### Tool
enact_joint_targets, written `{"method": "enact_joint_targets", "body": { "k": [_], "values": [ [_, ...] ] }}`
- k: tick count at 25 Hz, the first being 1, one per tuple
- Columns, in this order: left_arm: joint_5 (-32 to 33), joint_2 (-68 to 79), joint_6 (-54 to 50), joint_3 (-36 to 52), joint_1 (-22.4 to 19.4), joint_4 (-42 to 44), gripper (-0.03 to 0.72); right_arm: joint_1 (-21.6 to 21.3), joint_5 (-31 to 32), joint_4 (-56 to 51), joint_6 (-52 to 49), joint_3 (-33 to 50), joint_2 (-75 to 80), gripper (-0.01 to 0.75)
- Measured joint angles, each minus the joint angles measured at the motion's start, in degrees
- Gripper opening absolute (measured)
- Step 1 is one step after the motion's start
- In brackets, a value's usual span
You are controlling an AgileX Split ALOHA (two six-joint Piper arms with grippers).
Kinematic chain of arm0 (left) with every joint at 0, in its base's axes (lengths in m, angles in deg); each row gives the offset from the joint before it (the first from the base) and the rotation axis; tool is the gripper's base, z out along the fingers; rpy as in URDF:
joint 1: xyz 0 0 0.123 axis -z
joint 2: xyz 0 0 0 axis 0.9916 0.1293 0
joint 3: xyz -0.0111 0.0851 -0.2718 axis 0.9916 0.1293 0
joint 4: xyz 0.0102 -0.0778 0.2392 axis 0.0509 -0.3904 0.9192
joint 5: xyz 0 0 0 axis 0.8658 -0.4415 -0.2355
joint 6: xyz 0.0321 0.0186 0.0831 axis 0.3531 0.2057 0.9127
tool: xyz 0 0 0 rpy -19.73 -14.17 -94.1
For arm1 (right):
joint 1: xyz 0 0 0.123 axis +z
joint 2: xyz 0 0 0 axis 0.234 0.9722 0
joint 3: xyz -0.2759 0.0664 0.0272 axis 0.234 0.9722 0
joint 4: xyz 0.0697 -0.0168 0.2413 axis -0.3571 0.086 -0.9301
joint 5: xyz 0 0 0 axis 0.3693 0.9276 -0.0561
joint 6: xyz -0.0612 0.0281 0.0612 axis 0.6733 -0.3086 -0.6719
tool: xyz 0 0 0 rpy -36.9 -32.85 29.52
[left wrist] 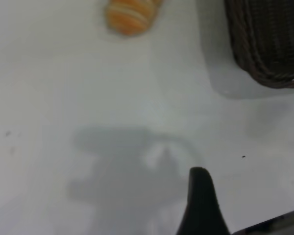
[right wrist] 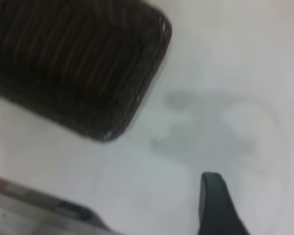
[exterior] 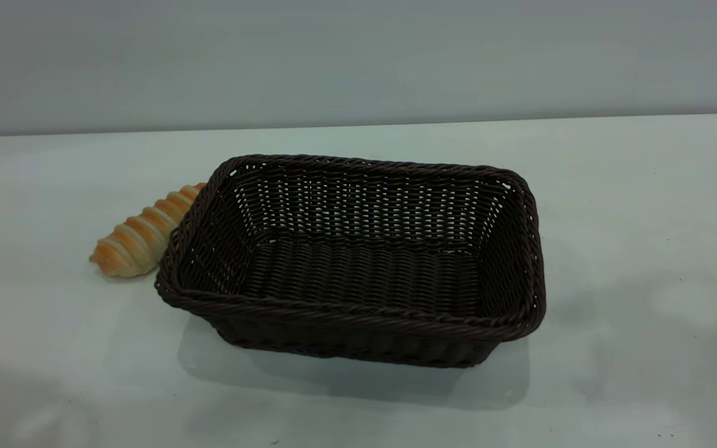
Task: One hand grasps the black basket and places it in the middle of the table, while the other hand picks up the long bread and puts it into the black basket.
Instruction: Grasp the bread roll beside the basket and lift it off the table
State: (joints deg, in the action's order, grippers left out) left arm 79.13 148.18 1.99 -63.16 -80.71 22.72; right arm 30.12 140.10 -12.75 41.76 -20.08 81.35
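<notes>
The black basket (exterior: 358, 261) stands empty and upright near the middle of the table (exterior: 632, 205). The long bread (exterior: 140, 235) lies on the table at the basket's left side, its far end hidden behind the braided rim. Neither gripper shows in the exterior view. In the left wrist view, a dark part of my left gripper (left wrist: 202, 205) hangs above bare table, apart from the bread (left wrist: 130, 17) and a basket corner (left wrist: 269, 44). In the right wrist view, a dark part of my right gripper (right wrist: 215, 205) hangs above bare table beside the basket (right wrist: 73, 63). Neither gripper holds anything that shows.
A plain grey wall runs behind the table's far edge (exterior: 358, 127). Shadows of the arms fall on the table at the front left and front right. A grey edge (right wrist: 44, 205) shows at the corner of the right wrist view.
</notes>
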Motion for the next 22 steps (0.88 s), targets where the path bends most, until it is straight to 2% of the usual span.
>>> {"method": "enact_joint_targets", "body": {
  "k": [6, 13, 17, 22],
  "values": [
    [-1.8, 20.3, 8.7, -10.7, 0.0, -1.4, 0.553, 0.0, 0.0, -2.2, 0.0, 8.7, -9.3, 0.44],
    [-5.3, 40.7, 20.8, -24.2, 0.0, -1.4, 0.553, 0.0, 0.0, -2.4, 0.0, 11.2, -11.3, 0.44],
    [-8.2, 49.1, 27.5, -28.6, 0.0, -1.4, 0.553, 0.0, 0.0, -2.4, 0.0, 11.3, -11.3, 0.44],
    [-15.8, 56.2, 31.0, -30.2, 0.0, -2.6, 0.553, 0.0, 0.0, -2.4, 0.0, 11.4, -11.3, 0.44]
  ]
}}
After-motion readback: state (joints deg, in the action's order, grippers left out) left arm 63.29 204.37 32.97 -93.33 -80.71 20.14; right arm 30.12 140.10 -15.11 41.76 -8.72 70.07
